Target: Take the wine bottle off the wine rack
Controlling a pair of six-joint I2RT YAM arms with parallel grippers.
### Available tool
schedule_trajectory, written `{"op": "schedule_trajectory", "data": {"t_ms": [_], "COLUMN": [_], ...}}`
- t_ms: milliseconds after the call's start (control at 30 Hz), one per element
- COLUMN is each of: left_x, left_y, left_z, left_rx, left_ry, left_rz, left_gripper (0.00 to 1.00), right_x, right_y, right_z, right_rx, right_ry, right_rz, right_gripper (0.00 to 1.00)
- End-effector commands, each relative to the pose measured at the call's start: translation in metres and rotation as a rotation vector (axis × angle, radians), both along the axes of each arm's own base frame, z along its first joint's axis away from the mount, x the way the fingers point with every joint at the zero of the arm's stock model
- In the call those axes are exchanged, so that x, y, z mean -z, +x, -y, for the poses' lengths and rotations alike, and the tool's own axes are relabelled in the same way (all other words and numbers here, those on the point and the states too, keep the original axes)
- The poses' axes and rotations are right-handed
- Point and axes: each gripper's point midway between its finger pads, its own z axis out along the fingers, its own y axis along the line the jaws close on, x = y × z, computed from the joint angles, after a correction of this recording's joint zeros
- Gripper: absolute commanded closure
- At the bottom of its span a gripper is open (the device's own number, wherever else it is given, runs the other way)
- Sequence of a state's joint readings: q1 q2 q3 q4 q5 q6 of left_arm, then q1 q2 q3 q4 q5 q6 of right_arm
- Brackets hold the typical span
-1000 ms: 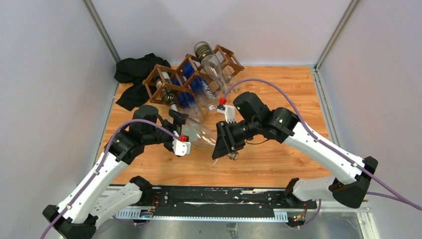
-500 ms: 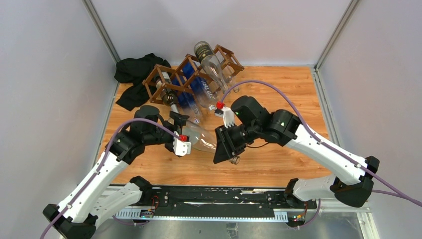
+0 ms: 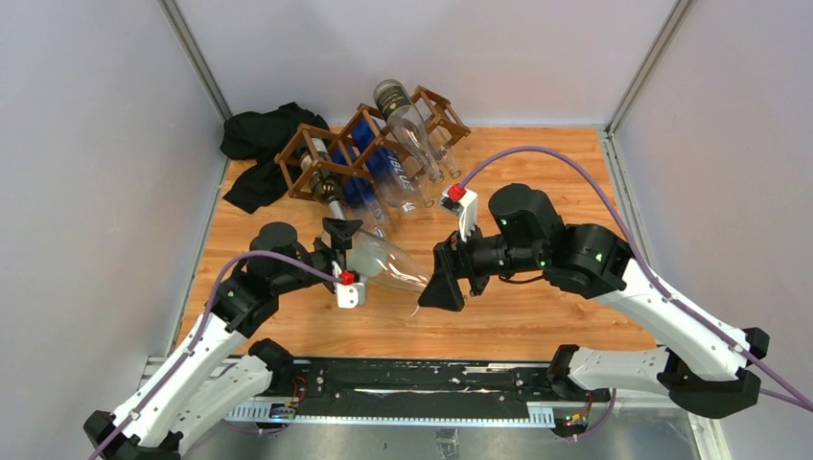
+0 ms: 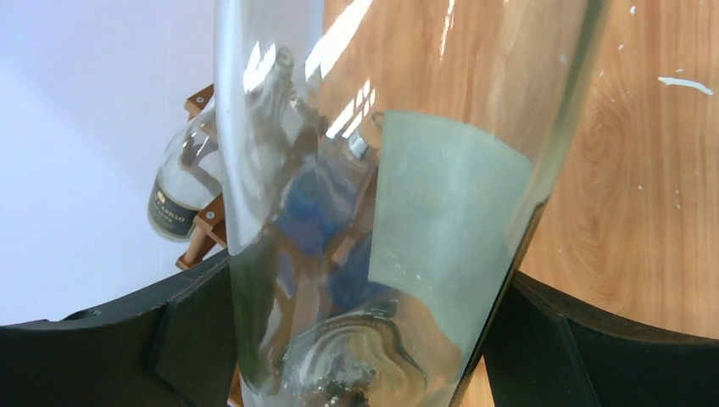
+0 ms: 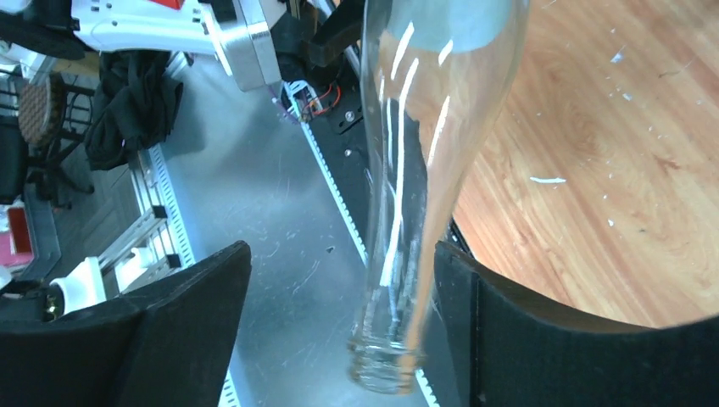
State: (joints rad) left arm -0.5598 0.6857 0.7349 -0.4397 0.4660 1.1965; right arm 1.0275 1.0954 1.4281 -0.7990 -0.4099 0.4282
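Observation:
A clear wine bottle hangs over the wooden table, in front of the wine rack and off it. My left gripper is shut on its wide body, a black finger pressing each side. The neck points toward my right gripper. That gripper is open, with the neck between its fingers, close to the right finger. The rack shows behind the glass.
The rack holds other bottles: a blue one and a clear one with a dark label. A black cloth lies at the back left. A black rail runs along the table's near edge. Grey walls close in both sides.
My right gripper has opened around the bottle's neck and risen a little. My left gripper has closed on the body and kept the bottle about where it was.

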Motion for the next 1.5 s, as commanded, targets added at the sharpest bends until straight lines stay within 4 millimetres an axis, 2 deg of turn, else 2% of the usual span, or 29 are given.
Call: {"op": "schedule_trajectory", "data": {"t_ms": [0,67,167,300,400,500,633,800,967,1067,1100,1200,1333,1467], "left_x": [-0.085,-0.094,-0.106,-0.106,-0.111,-0.125,-0.145,-0.168,-0.188,-0.197,-0.199,-0.206,-0.211,-0.209], "left_y": [0.010,0.010,0.009,0.006,0.006,0.006,0.010,0.006,0.000,-0.002,-0.003,-0.007,-0.015,-0.017], "left_z": [0.003,0.000,-0.004,-0.007,-0.012,-0.019,-0.028,-0.037,-0.043,-0.046,-0.047,-0.048,-0.045,-0.040], "left_rx": [-0.021,-0.039,-0.065,-0.069,-0.077,-0.111,-0.177,-0.218,-0.229,-0.234,-0.236,-0.230,-0.193,-0.168], "left_ry": [-0.194,-0.229,-0.297,-0.297,-0.283,-0.314,-0.413,-0.538,-0.605,-0.643,-0.660,-0.702,-0.757,-0.766], "left_rz": [0.304,0.323,0.350,0.388,0.478,0.549,0.527,0.517,0.535,0.518,0.505,0.479,0.429,0.401], "left_gripper": [1.00,1.00,1.00,1.00,1.00,1.00,1.00,1.00,1.00,1.00,1.00,1.00,1.00,1.00], "right_x": [-0.011,-0.019,-0.046,-0.072,-0.079,-0.083,-0.098,-0.112,-0.115,-0.111,-0.116,-0.111,-0.122,-0.141], "right_y": [0.015,0.022,0.032,0.046,0.054,0.062,0.064,0.064,0.059,0.057,0.052,0.056,0.068,0.079], "right_z": [0.002,0.007,0.017,0.032,0.042,0.054,0.069,0.077,0.063,0.047,0.038,0.025,0.012,0.002], "right_rx": [0.047,0.082,0.140,0.239,0.308,0.377,0.444,0.485,0.432,0.377,0.332,0.319,0.351,0.389], "right_ry": [0.008,0.010,0.049,0.083,0.093,0.103,0.147,0.238,0.336,0.388,0.436,0.487,0.611,0.733], "right_rz": [0.111,0.155,0.241,0.331,0.365,0.393,0.426,0.456,0.470,0.487,0.501,0.518,0.583,0.648], "right_gripper": [0.10,0.07,0.06,0.04,0.03,0.03,0.02,0.02,0.01,0.01,0.01,0.01,0.01,0.05]}}
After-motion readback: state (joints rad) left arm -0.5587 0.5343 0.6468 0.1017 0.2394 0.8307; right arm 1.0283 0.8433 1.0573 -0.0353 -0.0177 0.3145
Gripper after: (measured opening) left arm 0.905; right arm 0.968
